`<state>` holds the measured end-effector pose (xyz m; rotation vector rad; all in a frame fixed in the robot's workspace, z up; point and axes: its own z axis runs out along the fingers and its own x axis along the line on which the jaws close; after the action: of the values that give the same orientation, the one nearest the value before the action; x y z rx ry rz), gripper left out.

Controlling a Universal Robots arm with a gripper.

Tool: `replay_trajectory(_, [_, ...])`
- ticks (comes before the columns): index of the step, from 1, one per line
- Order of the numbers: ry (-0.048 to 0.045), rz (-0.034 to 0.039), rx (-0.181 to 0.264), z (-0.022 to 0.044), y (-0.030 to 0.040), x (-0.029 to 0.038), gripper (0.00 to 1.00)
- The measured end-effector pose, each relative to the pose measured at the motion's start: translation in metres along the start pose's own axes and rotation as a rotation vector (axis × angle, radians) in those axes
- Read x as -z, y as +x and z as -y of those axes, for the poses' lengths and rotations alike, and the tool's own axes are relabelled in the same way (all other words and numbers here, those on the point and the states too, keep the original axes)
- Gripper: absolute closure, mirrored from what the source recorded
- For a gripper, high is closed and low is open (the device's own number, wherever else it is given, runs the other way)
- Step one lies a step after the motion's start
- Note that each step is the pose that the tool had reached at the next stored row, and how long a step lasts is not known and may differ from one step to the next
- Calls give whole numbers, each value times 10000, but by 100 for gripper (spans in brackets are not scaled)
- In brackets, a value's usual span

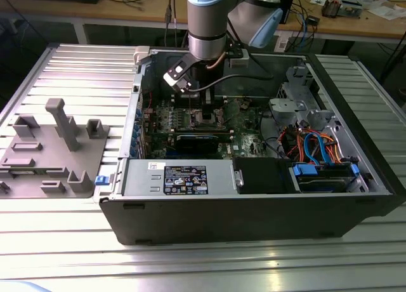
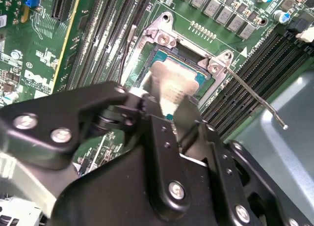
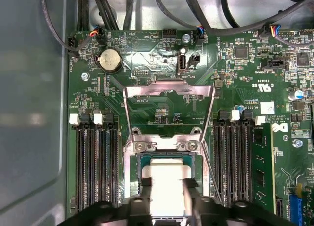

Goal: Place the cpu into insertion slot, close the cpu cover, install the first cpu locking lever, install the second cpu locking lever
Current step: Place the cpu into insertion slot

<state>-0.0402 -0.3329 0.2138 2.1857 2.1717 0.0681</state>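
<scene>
My tool (image 2: 171,99) (image 3: 169,196), seen in both wrist views, is closing over the small flat silver-grey square cpu (image 3: 169,179), seated in the silver-rimmed square insertion slot (image 3: 131,167) of the green circuit board (image 3: 284,88). The thin silvery frame-shaped cpu cover (image 3: 169,90) stands raised open beside it.

Silver-grey cpu (image 3: 167,179); silvery cpu cover (image 3: 169,90); green circuit board (image 3: 162,108)

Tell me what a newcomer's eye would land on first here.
The grey arm reaching into the open computer case grabs attention in the exterior view. In the first wrist view, the claw hangs right over the silvery cpu at the insertion slot, with the cpu cover tipped up open beyond it.
</scene>
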Motion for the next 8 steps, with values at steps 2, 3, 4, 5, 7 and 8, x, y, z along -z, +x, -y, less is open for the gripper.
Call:
replay_trajectory(2, [1, 1, 0, 0, 0, 0, 71])
replay_trajectory(3, [1, 1, 0, 0, 0, 0, 77])
replay_trajectory(4, [2, 1, 0, 0, 0, 0, 77])
replay_trajectory(5, [2, 1, 0, 0, 0, 0, 83])
replay_trajectory(7, [3, 1, 0, 0, 0, 0, 89])
replay_trajectory(8, [4, 1, 0, 0, 0, 1, 89])
